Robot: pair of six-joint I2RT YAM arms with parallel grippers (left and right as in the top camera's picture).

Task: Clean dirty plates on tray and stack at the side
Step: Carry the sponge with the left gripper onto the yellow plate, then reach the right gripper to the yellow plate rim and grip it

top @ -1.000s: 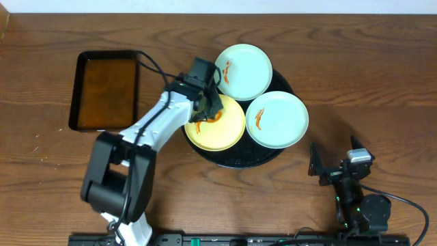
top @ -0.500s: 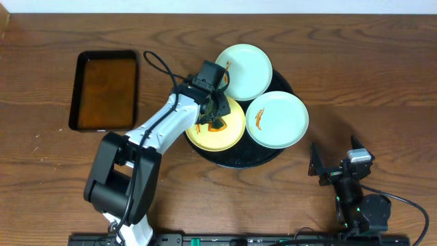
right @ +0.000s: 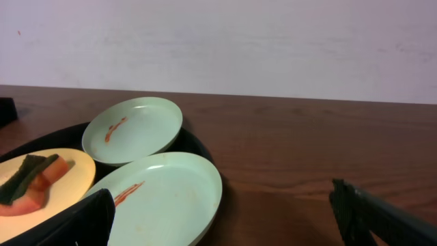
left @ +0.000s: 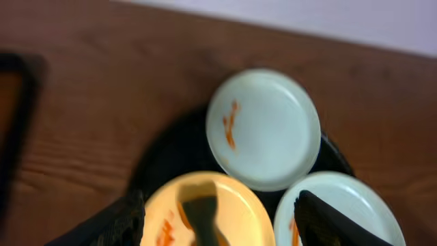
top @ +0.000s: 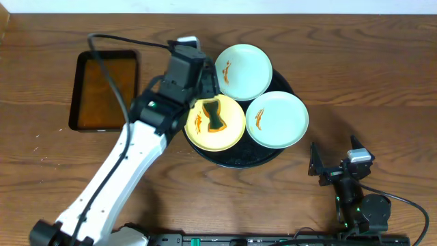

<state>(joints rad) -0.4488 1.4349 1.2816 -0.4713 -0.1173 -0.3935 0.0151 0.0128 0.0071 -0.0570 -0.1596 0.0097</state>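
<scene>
table point(top: 382, 82): brown wood, carries everything
left arm point(top: 123, 171): white and black, runs from the table's near edge, left of centre, up to the tray's left edge; its wrist hangs over the left rim of the yellow plate
tray point(top: 235, 160): round, glossy black, middle of the table, nearer the far edge; all three plates on it
pan point(top: 74, 96): black rectangle with a brown bottom, empty, towards the table's far left corner, apart from the tray
mint plate, right point(top: 276, 119): right edge of the tray, orange smear left of its centre, rim overlapping the yellow plate
mint plate, far point(top: 244, 71): far edge of the tray, orange smear on its left side
yellow plate point(top: 232, 126): left edge of the tray, orange smear on its left part, sponge lying on it
right gripper point(right: 225, 225): parked near the table's near right corner, jaws wide apart, holding nothing
left gripper point(left: 222, 222): above the yellow plate, jaws wide apart, gripping nothing
sponge point(top: 216, 116): dark green over orange, lies free near the centre of the yellow plate, below the left gripper; contact with the fingers cannot be told
</scene>
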